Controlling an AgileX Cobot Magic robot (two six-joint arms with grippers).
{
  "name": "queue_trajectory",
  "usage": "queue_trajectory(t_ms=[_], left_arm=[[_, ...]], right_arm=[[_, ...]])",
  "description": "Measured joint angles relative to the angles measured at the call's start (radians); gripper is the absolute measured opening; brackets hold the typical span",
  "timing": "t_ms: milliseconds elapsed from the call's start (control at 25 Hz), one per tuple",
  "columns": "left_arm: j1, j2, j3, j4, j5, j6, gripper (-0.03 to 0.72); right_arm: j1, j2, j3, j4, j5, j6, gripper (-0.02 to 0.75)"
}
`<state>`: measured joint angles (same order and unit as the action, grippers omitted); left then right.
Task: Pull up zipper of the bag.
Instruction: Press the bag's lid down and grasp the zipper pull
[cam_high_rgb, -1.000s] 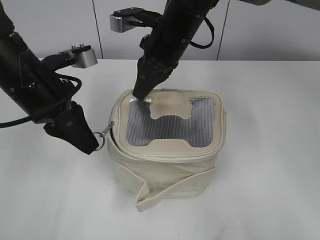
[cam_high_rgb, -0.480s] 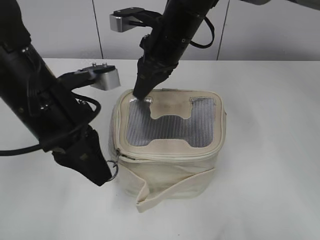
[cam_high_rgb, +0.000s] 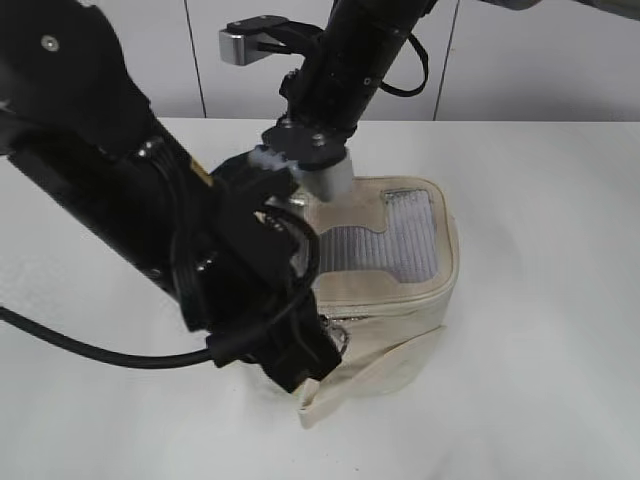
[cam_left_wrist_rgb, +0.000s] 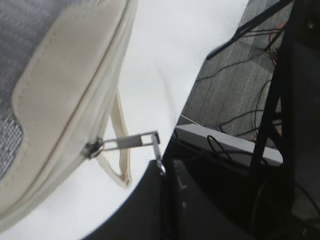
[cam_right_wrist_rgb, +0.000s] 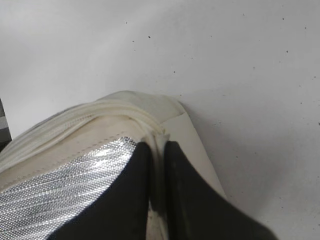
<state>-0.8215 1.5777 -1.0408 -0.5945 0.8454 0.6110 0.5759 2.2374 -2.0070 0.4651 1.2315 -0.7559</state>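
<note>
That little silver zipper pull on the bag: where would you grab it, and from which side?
Grip the far end of the silver zipper pull, where its small ring hangs. The tab sticks straight out from the bag, clear of the fabric, so coming in from the outer side, in line with the tab, looks best. The left gripper seems to hold it just there.

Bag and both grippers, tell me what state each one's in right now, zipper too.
bag: upright on the table, top panel pinned at its rear corner.
zipper: slider at the bag's front rim, pull tab stretched taut away from the bag.
left gripper: shut on the zipper's ring, pulling it.
right gripper: shut on a fold of the bag's top edge, holding it.
table: white, bag standing on it.
</note>
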Motion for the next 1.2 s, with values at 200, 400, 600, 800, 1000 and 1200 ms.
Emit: queue_trajectory(t_ms=[200,400,600,800,1000,1200], left_arm=[[-0.072,0.008,-0.003,-0.019,-0.130,-0.004,-0.003],[-0.103,0.049,-0.048,-0.020,-0.159,-0.005,-0.003],[-0.106,0.057,-0.054,-0.006,-0.146,-0.005,-0.003],[-0.097,0.057,-0.062,0.023,-0.069,-0.057,0.032],[-0.102,0.007,-0.062,0.045,0.014,-0.098,0.283],[-0.100,-0.123,-0.062,0.163,-0.001,-0.173,0.421]], right_arm=[[0.000,0.000,0.000,-0.001,0.001,-0.001,0.060],[0.000,0.000,0.000,0.003,0.001,-0.001,0.060],[0.000,0.000,0.000,0.003,0.001,0.000,0.060],[0.000,0.000,0.000,0.003,0.001,0.048,0.067],[-0.003,0.000,-0.005,0.000,-0.006,0.098,0.270],[-0.005,-0.002,-0.009,-0.004,-0.008,0.135,0.437]])
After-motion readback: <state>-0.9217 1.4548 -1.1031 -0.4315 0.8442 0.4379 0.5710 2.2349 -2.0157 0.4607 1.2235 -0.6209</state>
